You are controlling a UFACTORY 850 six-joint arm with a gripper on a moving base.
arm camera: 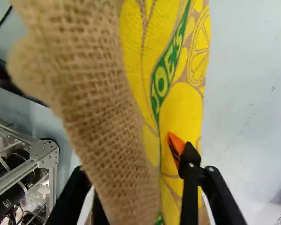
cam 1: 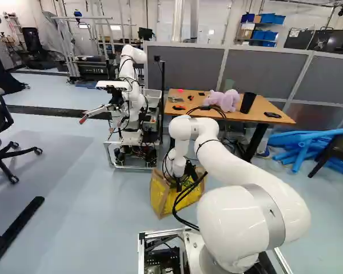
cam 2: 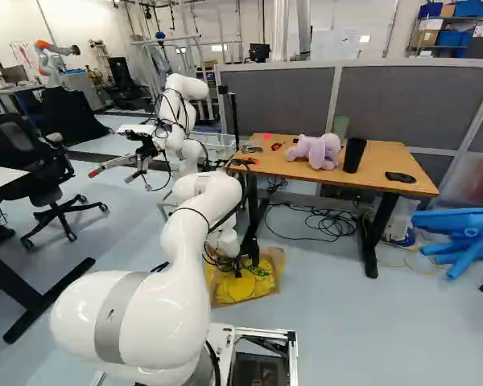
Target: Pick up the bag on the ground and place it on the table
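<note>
We're at the bag [arm camera: 182, 108], our gripper [arm camera: 136, 164] astride its rough edge [arm camera: 93, 103], fingers [arm camera: 190, 180] wide apart, apparently placed so closing can pinch cloth for lifting.

No text can be read with certainty. Pale lettering is borne by a dark machine [cam 1: 87, 75] at the back of the room, and small print by a black cylinder [arm camera: 13, 196]; neither can be made out.

Arm [cam 1: 234, 162] bent low, jaws apart
</note>
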